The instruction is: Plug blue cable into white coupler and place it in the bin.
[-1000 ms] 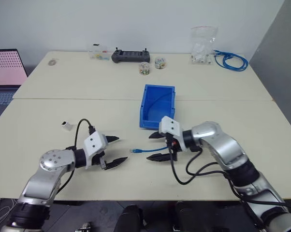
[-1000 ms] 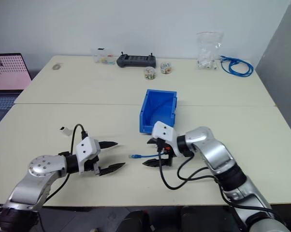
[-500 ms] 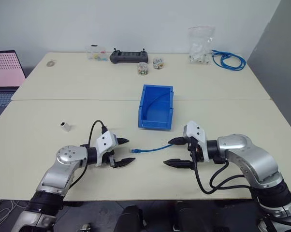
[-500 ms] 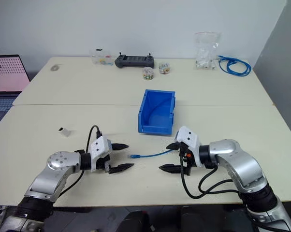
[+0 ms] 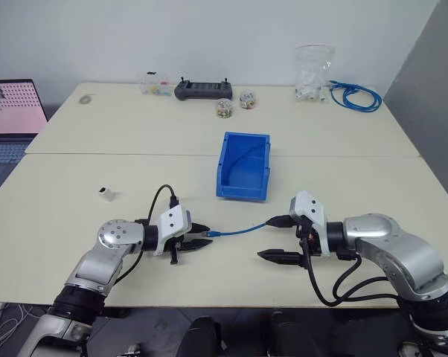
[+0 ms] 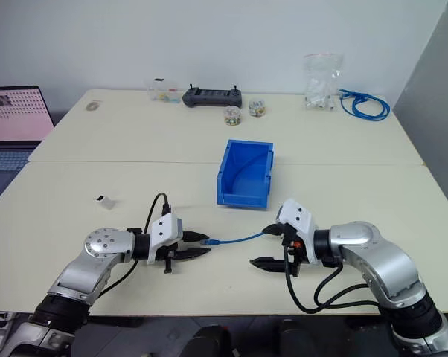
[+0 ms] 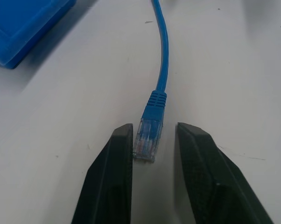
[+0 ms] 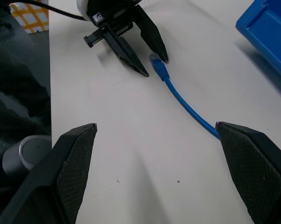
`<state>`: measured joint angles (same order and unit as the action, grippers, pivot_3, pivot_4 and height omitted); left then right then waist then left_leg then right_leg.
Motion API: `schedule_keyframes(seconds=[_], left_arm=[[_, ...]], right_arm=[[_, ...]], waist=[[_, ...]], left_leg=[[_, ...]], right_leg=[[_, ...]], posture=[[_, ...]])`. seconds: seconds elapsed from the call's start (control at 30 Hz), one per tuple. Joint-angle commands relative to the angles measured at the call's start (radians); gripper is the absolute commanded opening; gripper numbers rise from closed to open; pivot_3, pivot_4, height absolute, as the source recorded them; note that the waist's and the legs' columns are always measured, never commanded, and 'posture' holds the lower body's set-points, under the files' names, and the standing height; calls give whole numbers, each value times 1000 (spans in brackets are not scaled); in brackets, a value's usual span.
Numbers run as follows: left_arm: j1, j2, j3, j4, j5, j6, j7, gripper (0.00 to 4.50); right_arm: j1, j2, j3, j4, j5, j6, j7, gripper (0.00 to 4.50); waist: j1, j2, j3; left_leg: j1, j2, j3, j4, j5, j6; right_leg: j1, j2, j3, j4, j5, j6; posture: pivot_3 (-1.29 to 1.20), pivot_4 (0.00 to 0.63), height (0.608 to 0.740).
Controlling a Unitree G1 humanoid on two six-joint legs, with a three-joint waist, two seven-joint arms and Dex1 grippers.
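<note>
The blue cable [image 5: 239, 229] lies on the table in front of the bin [image 5: 242, 195], a bright blue open-topped box. My left gripper [image 5: 202, 241] has closed in on the cable's clear plug [image 7: 149, 135], which sits between its black fingers [image 7: 110, 182] with one finger against it. My right gripper [image 5: 265, 238] stands wide open at the cable's other end, which runs past its upper finger and is not held. The white coupler [image 5: 106, 195] is a tiny block alone on the table, well behind and left of the left gripper.
A laptop [image 5: 12, 119] sits off the table's left edge. Along the far edge stand a clear box [image 5: 153, 83], a black controller [image 5: 203, 89], two small jars [image 5: 224, 108], a clear bag [image 5: 313, 71] and a coiled blue cable bundle [image 5: 354, 97].
My left gripper moved right to the cable's plug and its fingers closed from wide open to narrow around it. My right gripper drew back to the right off the cable, staying open.
</note>
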<state>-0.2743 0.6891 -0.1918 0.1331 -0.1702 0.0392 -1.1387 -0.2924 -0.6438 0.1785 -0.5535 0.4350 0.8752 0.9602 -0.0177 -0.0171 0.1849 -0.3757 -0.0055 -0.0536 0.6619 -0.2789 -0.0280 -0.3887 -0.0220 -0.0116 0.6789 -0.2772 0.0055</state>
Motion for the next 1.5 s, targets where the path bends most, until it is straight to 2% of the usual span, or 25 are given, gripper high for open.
schedule_keyframes(seconds=[0.03, 0.1, 0.3, 0.4, 0.63, 0.8, 1.03, 1.37, 1.5], left_arm=[[31, 11, -43, -33, 35, 66, -8, 610], [37, 9, -37, -97, 2, 107, -19, 270], [-13, -12, 1, -291, -144, 311, -42, 258], [-87, -47, 44, -355, -273, 465, -24, 257], [-201, -127, 183, -381, -594, 801, 60, 257], [-217, -137, 250, -382, -781, 978, 96, 257], [-221, -153, 288, -396, -891, 1051, 167, 257], [-215, -164, 296, -419, -965, 1063, 233, 257], [-212, -160, 298, -425, -982, 1069, 244, 257]], right_arm=[[25, -16, -37, -56, 55, -33, 16, 4320], [48, -21, -56, -67, 87, -21, 10, 4320], [113, -2, -146, -109, 212, 50, -50, 4320], [149, 13, -191, -139, 286, 85, -90, 4320], [193, 77, -277, -170, 455, 135, -221, 4320], [116, 168, -345, -128, 643, 155, -369, 4320], [17, 172, -361, -82, 842, 159, -495, 4320], [-59, 193, -297, -13, 912, 133, -556, 4320], [-77, 201, -302, 11, 950, 122, -576, 3575]], waist=[[0, 0, 0], [0, 0, 0], [1, -2, 1], [3, -2, 1], [-8, -3, 2], [-15, -3, 2], [-11, -3, 2], [-10, -3, 2], [-10, -3, 2]], left_leg=[[0, 0, 0, 0, 0, 0], [0, 0, 0, 0, 0, 0], [-3, 0, 0, 0, 0, 0], [-5, 0, -2, 0, 0, 0], [-4, 0, -2, 0, 0, 0], [-3, 1, -2, 0, 0, 0], [-4, 0, -2, 0, 0, 0], [-4, 0, -1, 0, 0, 0], [-4, 0, -1, 0, 0, 0]], right_leg=[[0, 0, 0, 0, 0, 0], [0, 0, 0, 0, 0, 0], [-1, 0, 0, -1, 0, 0], [-2, 0, -2, -1, 0, 0], [-2, 1, -2, -1, 0, 0], [-2, 2, -1, 1, 0, 0], [-2, 1, 0, 0, 0, 0], [-2, 1, 0, 0, 0, 0], [-3, 1, 0, 0, 0, 0]], posture=[[0, 150, 740], [0, 150, 740], [0, 150, 740], [0, 150, 740], [0, 150, 740], [0, 150, 740], [0, 150, 740], [0, 150, 740], [0, 150, 740]])
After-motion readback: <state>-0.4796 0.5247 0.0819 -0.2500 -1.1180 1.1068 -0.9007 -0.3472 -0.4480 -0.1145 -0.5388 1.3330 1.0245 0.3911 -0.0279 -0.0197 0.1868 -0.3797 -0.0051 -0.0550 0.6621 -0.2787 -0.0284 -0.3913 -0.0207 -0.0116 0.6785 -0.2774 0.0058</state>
